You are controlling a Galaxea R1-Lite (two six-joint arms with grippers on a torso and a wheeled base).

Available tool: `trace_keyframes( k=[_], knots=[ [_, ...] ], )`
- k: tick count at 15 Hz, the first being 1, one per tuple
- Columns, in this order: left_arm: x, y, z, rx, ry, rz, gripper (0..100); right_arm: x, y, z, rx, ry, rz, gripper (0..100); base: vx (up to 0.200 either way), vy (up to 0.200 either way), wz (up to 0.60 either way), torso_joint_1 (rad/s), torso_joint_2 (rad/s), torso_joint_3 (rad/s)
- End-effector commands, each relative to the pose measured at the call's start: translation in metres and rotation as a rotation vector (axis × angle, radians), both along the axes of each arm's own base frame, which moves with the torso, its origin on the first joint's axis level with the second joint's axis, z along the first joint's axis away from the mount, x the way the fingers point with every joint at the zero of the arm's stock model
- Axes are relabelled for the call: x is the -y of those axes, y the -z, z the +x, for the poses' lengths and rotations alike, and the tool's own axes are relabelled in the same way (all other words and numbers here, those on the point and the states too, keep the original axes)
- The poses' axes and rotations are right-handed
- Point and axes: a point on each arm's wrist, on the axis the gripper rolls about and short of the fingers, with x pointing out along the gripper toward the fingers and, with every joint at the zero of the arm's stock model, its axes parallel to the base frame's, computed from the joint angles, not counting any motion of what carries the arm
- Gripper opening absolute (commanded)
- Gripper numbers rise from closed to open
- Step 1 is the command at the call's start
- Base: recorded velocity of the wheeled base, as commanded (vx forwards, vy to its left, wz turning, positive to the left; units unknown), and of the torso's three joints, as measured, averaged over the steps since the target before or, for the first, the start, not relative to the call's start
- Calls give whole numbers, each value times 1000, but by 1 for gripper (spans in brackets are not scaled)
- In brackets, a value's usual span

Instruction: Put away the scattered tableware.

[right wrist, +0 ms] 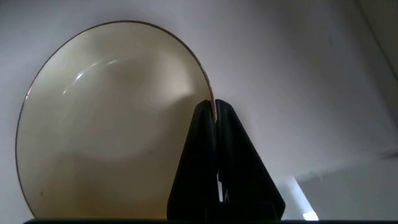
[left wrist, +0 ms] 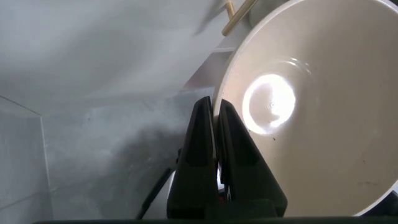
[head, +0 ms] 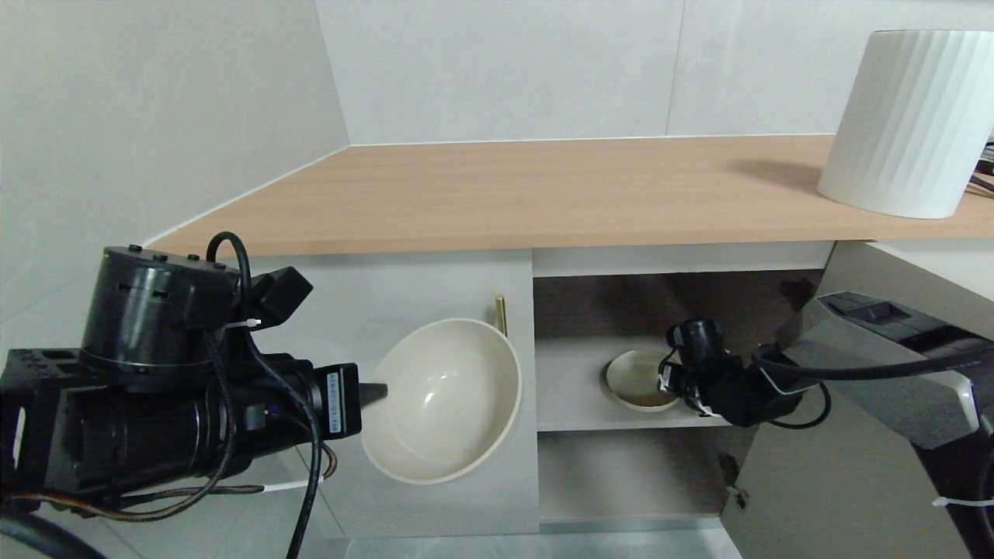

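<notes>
My left gripper [head: 379,392] is shut on the rim of a large cream bowl [head: 443,400], holding it tilted in the air in front of the closed left cabinet door. In the left wrist view the fingers [left wrist: 214,112] pinch the bowl [left wrist: 311,106] at its edge. My right gripper [head: 669,382] reaches into the open cabinet and is shut on the rim of a small cream bowl [head: 638,379] with a dark edge, which is on or just above the middle shelf [head: 575,404]. The right wrist view shows the small bowl clamped at its rim by that gripper [right wrist: 215,112].
A wooden counter [head: 543,190] runs above the cabinet, with a white ribbed lamp shade [head: 912,120] at its right end. The right cabinet door [head: 846,450] stands open. A brass handle [head: 501,314] sits on the closed left door. A lower shelf compartment [head: 629,473] lies under the small bowl.
</notes>
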Motion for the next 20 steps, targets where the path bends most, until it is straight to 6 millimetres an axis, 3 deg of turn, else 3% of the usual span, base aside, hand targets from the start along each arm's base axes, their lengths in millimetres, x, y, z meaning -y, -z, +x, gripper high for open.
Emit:
trace_keyframes(
  k=[1, 7, 8, 12, 14, 20],
  knots=[
    [1, 3, 2, -10, 0, 5, 0, 2, 8, 6, 1, 17, 5, 0, 0, 0, 0, 0, 0, 0],
    [3, 4, 3, -17, 5, 8, 0, -1, 6, 8, 13, 13, 12, 0, 0, 0, 0, 0, 0, 0],
    [3, 5, 3, -19, 5, 9, 0, -2, 4, 9, 20, 14, 16, 100, 0, 0, 0, 0, 0, 0],
    [5, 8, 4, -29, 11, 15, 0, -7, -11, 5, 49, 15, 46, 100, 0, 0, 0, 0, 0, 0],
    [10, 14, 9, -52, 19, 24, 0, -12, -42, -15, 62, -18, 62, 100, 0, 0, 0, 0, 0, 0],
    [56, 47, 12, -147, 122, 120, 0, -40, -167, -131, -7, -363, 179, 100, 0, 0, 0, 0, 0, 0]
  ],
)
